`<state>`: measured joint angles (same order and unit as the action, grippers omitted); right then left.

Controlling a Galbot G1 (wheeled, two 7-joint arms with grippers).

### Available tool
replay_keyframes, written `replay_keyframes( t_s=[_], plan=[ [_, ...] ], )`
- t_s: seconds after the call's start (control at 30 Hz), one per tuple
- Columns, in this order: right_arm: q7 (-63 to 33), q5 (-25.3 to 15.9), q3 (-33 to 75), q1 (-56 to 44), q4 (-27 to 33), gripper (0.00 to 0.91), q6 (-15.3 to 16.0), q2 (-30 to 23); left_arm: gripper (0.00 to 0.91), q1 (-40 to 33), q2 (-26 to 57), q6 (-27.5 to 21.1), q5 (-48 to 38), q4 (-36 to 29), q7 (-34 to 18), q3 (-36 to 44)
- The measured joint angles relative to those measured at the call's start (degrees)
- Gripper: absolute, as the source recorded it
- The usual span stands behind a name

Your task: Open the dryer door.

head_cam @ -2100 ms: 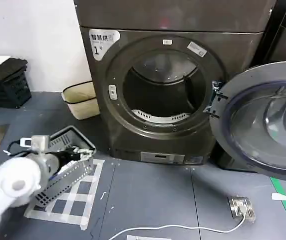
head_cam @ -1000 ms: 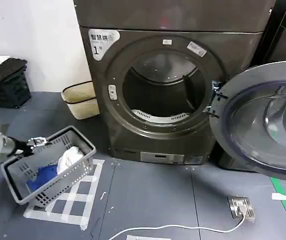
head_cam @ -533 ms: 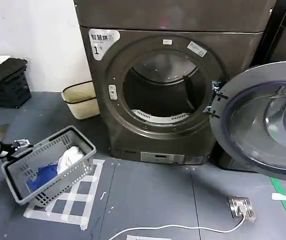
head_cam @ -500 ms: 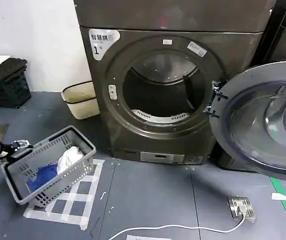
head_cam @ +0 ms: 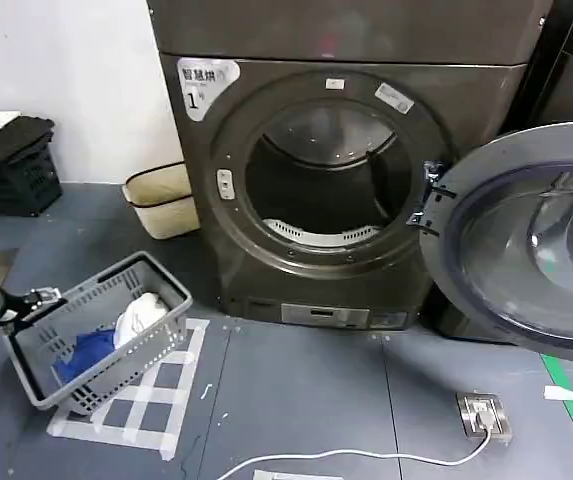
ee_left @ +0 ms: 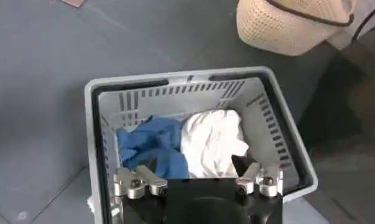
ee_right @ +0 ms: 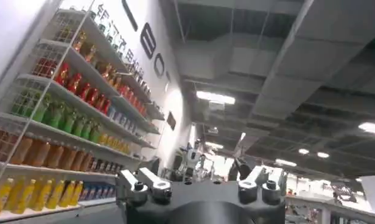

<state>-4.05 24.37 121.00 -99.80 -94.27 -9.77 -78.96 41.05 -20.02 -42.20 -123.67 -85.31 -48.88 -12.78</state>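
The dryer door [head_cam: 526, 240] stood swung wide open, well away from the left hand [head_cam: 28, 300] and across the drum opening [head_cam: 326, 180] from it. That hand hovered with fingers spread over the near rim of a grey laundry basket [ee_left: 285, 140] holding blue and white cloths. The right hand [ee_right: 199, 182], fingers also spread, pointed up toward a ceiling and shelves of bottles.

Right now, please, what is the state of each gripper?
Left gripper: open, holding nothing, above the grey plastic laundry basket.
Right gripper: open, holding nothing, pointing up toward the ceiling.
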Motion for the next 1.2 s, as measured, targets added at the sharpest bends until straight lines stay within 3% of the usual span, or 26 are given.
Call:
replay_keyframes(
  t_s=[1.2],
  plan=[
    [0.78,0.0,0.28,0.06,-0.68,0.907,-1.33,-0.78,0.907,1.15,0.8,0.0,0.81,-1.75,0.01,1.04]
  ],
)
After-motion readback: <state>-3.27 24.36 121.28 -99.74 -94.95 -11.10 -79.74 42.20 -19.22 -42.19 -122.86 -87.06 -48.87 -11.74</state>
